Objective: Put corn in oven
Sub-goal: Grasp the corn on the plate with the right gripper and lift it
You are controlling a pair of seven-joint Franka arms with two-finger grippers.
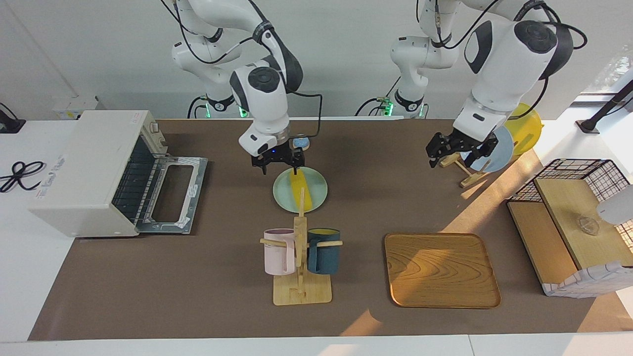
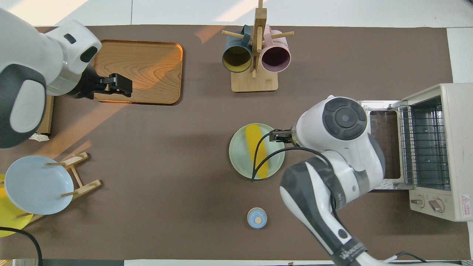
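Worktop (image 1: 163, 282) with a brown covering, carrying kitchen items.
Toward the right arm's end stands an off-white toaster oven (image 1: 84, 173), door dropped open. Mid-worktop sits a pale green plate (image 1: 316, 193); nearer the robots, a small blue bell (image 2: 257, 217); farther out, a wooden mug rack (image 1: 301, 289). Toward the left arm's end lie a wooden tray (image 1: 441, 270), a plate stand (image 1: 465, 170) and a wire-and-wood shelf (image 1: 564, 232).
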